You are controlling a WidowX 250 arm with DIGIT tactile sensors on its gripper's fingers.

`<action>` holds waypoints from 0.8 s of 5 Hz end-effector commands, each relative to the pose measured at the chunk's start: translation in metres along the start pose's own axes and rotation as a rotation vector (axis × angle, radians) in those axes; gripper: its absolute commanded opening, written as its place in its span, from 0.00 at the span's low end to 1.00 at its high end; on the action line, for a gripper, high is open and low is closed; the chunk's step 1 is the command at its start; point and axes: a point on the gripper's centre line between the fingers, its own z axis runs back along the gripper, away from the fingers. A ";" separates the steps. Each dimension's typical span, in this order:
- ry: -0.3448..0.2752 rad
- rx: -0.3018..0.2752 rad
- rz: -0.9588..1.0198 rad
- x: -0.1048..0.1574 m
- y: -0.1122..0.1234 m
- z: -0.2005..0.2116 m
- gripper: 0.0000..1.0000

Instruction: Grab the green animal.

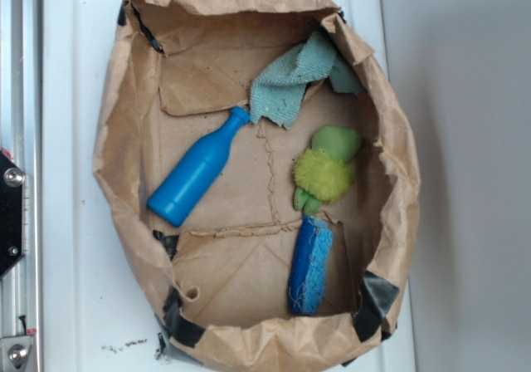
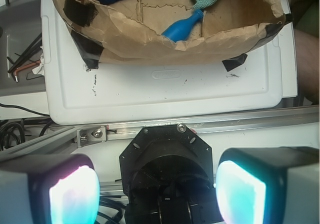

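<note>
- Hovering well back from the paper bag (image 1: 124, 139), my jaws hang released and empty.
- Green animal (image 1: 325, 173) lies inside, between teal rag (image 1: 290, 85) and blue sponge (image 1: 311, 264).
- Looks soft, light; I judge pinching its fuzzy round body safest.

Fuzzy plush green animal (image 1: 324, 173), crumpled paper bag (image 1: 124, 173)
</note>
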 end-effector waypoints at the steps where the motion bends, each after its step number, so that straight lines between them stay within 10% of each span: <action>1: 0.000 0.000 0.000 0.000 0.000 0.000 1.00; 4: -0.149 0.074 0.160 0.084 -0.021 -0.038 1.00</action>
